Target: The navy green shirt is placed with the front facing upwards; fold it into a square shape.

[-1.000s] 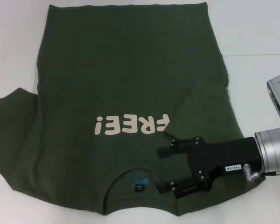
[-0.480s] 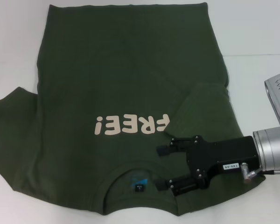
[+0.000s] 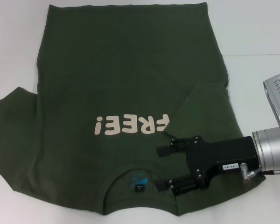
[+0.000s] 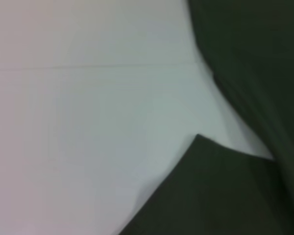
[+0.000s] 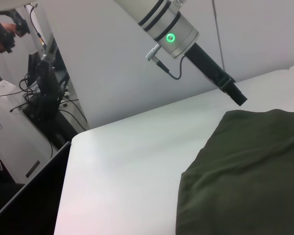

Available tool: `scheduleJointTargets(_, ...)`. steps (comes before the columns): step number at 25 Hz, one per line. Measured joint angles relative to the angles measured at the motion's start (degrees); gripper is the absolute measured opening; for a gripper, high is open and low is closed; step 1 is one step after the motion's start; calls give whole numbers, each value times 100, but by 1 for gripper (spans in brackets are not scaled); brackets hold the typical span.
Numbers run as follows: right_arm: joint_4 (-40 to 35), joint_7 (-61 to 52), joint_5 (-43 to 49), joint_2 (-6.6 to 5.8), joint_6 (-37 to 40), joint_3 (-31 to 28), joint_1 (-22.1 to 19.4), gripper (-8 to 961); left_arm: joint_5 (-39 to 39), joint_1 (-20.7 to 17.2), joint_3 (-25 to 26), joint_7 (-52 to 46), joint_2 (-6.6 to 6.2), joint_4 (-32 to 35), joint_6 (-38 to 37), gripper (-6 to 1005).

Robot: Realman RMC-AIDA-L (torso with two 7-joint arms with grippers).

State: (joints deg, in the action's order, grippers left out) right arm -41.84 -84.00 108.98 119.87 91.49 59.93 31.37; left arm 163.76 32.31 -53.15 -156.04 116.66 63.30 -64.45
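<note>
The navy green shirt [image 3: 126, 107] lies flat, front up, on the white tabletop [image 3: 256, 28], collar at the edge nearest the robot, hem far; taking the cream FREE! lettering [image 3: 131, 125] as landmark, the round neck w/ its small blue label [image 3: 139, 183] sits just on the near side of it, and the left-hand sleeve [image 3: 11, 121] is spread out well to the left of it. To the right of the lettering the right-hand sleeve [image 3: 207, 109] is already folded inward, its flap lying on the chest just beside the "F". The right tool [image 3: 163, 169] hovers over the cloth between the lettering's right end and the collar, fingers spread apart w/ nothing between them. Vs. a second ago it has drifted only slightly: the wrist has pulled a little toward the robot's left and the tool body has tilted a touch, the near finger slanting more; shirt outline, flap and lettering are unchanged. My read: the tool had already let go of the sleeve fold and is staying about in place, so the right-side fold looks done and holds w/o help. The left tool isn't in the head view; the left wrist view shows only shirt edge and bare tabletop, so can't tell if it's spread or pressed together. The right wrist view shows the left arm [image 5: 186, 44] raised above the far side of the tabletop. Remaining, as I judge it: left sleeve in, then body folded toward a square.
</note>
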Motion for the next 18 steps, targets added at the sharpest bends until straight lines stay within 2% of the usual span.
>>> scheduleJointTargets(7, 7, -2, 9, 0, 0, 3, 17, 941, 5, -47, 33, -51, -111, -302, -34, 74)
scheduleJointTargets(13, 17, -2, 10, 1, 0, 2, 13, 940, 4, -115, 185, -138, -44, -215, -32, 247)
scheduleJointTargets(18, 18, -2, 10, 1, 6, 1, -12, 940, 1, -60, 527, -270, -34, -200, -137, 355)
